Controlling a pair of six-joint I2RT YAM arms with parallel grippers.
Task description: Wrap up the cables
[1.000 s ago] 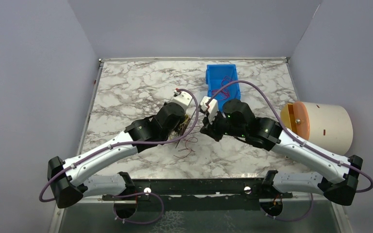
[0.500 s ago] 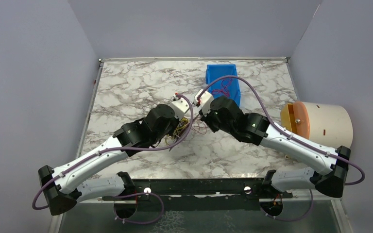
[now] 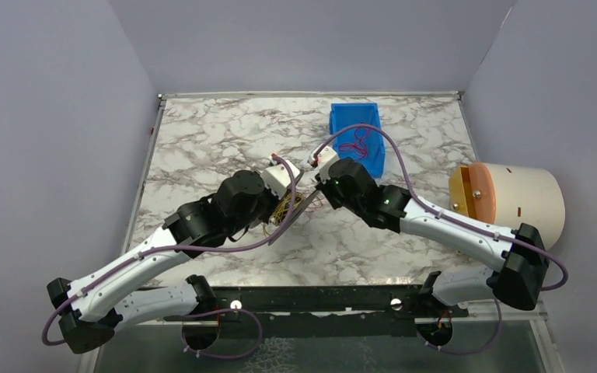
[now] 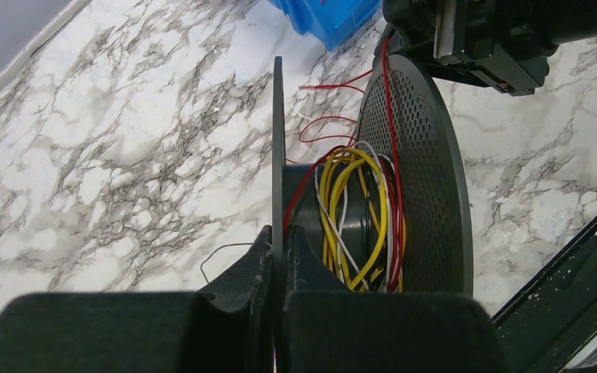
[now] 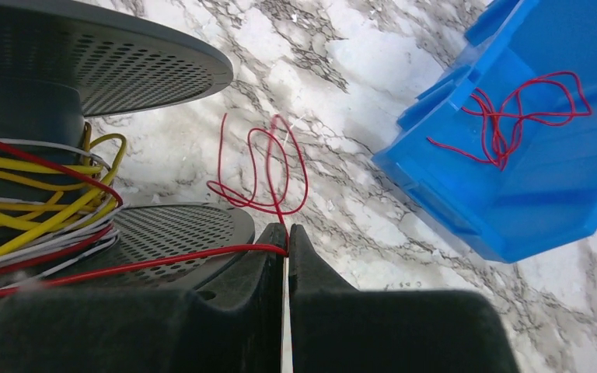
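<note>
Cables [image 4: 355,203]: yellow, white and red, wound loosely round the core of a spool [image 4: 427,155], between its two perforated flanges. Left gripper [image 4: 278,260]: clamped tight on the thin edge of one flange. Right gripper [image 5: 286,242]: pinched narrow on a single red strand that runs taut from the winding; past the fingertips, slack loops of it on the table [image 5: 342,70]. More red strands tangled inside the blue bin [image 5: 544,194], just beyond. Both grippers close together mid-table, spool between them.
</note>
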